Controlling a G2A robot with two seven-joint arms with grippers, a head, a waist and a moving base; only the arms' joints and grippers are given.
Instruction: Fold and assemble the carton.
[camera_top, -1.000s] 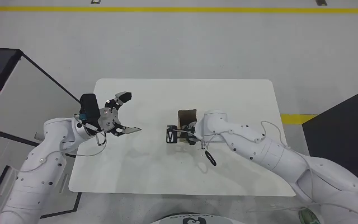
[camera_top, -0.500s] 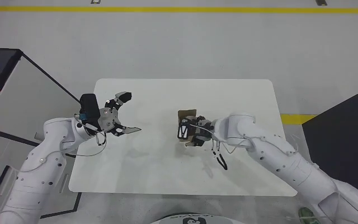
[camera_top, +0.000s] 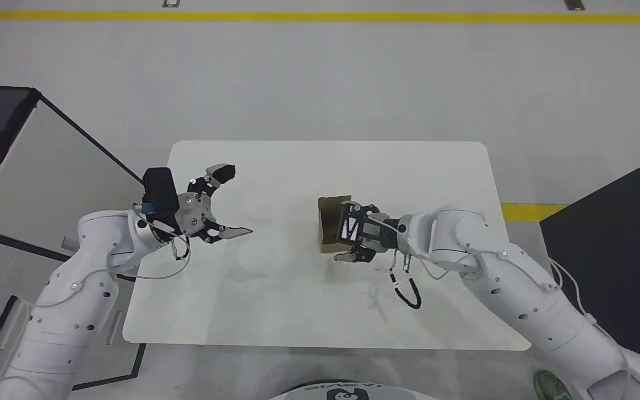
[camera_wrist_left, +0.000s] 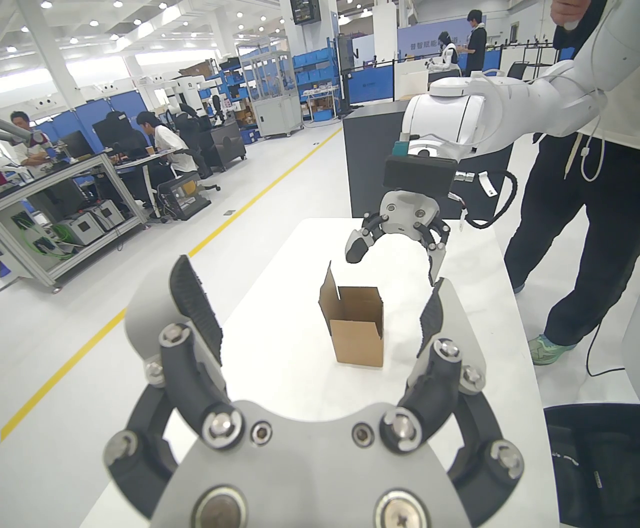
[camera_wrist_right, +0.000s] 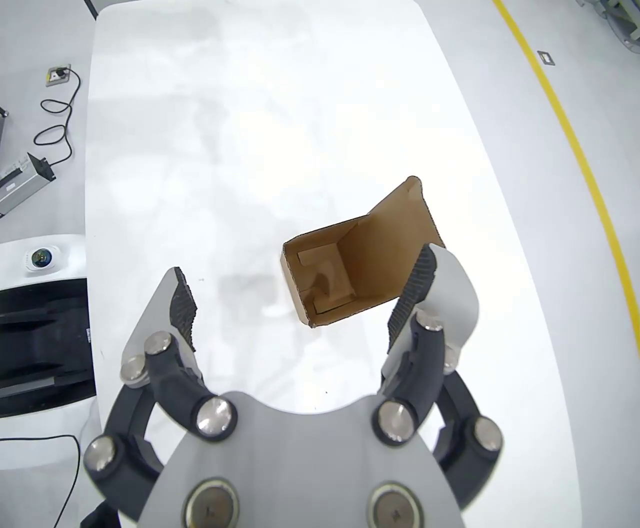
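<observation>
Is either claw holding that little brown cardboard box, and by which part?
Nothing is held. The right gripper hangs open close by the open brown cardboard carton, not clamped on it; the left gripper is open too, farther off.

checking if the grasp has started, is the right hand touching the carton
Apart. In the left wrist view the right hand hangs open beyond the carton, with bare table showing between it and the cardboard.
</observation>
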